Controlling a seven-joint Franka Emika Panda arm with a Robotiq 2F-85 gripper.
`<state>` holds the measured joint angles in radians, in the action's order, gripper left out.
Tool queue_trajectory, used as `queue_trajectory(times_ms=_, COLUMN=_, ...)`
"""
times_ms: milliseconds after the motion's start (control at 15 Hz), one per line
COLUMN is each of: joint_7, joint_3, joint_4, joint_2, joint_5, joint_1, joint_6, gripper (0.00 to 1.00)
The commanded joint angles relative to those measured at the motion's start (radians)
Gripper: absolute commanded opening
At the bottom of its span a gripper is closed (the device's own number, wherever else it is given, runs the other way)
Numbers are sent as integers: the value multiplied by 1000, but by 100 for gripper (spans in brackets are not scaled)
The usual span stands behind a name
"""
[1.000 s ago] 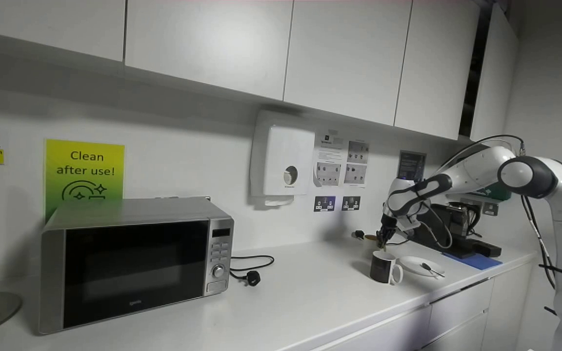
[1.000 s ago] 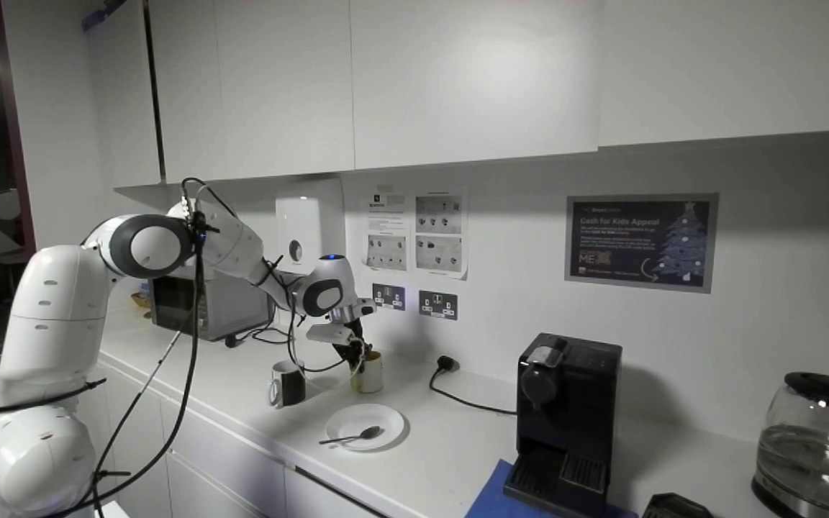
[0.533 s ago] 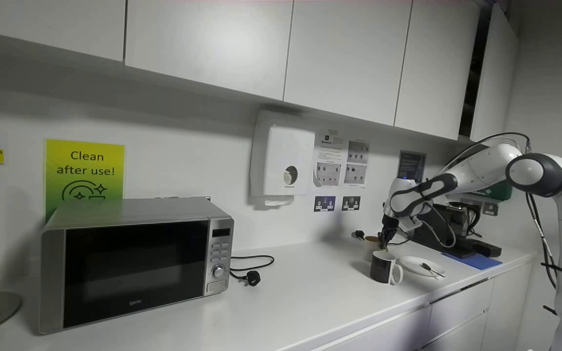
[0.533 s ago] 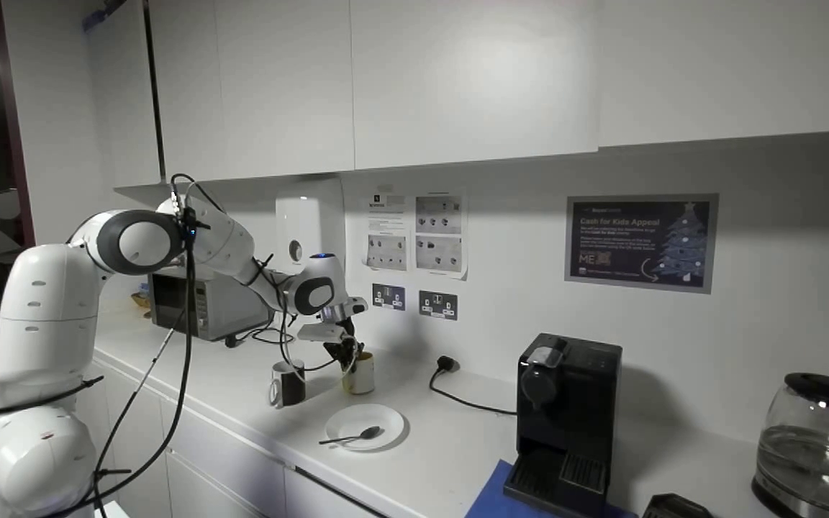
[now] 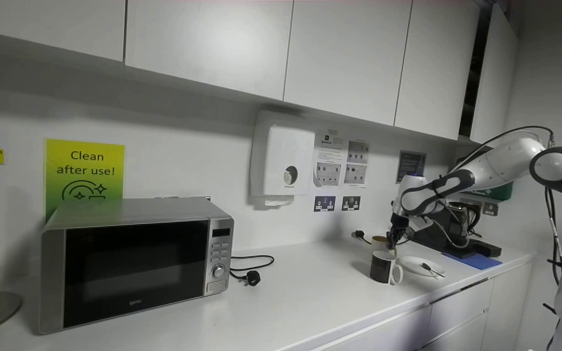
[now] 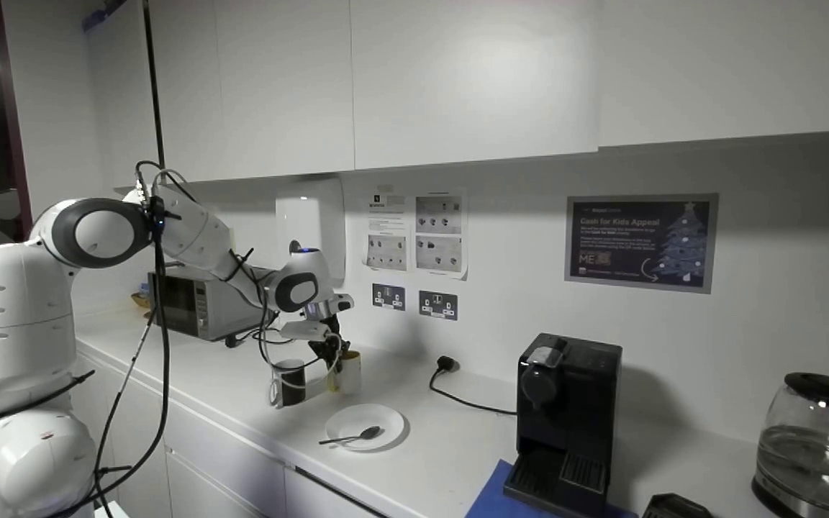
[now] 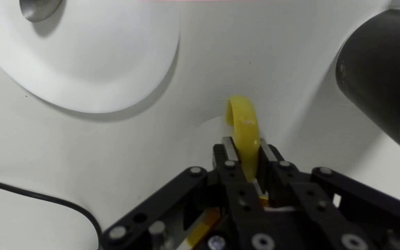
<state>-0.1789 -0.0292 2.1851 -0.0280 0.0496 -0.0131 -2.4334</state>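
Dim, greyish light; a cabinet door (image 5: pixel 208 46) catches hazy glare, and shadow (soft-edged) lies along the plate (image 7: pixel 123 92).

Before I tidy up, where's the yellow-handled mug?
In an exterior view, the yellow-handled mug is clamped in the jaws, right of the black mug and behind the plate.

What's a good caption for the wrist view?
Black fingers grip a curved yellow mug handle near a round white plate and a white-rimmed black mug.
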Motion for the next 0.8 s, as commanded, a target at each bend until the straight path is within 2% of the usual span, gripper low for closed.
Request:
queue_trajectory(times_ms=0, joint_7=22, joint_3=-1, joint_4=107, joint_2=129, joint_5=47, joint_1=-7, joint_6=-32, gripper=4)
queue_trajectory(times_ms=733, joint_7=100, joint_3=10, joint_4=255, joint_2=318, joint_5=283, joint_1=-40, joint_6=-27, gripper=4)
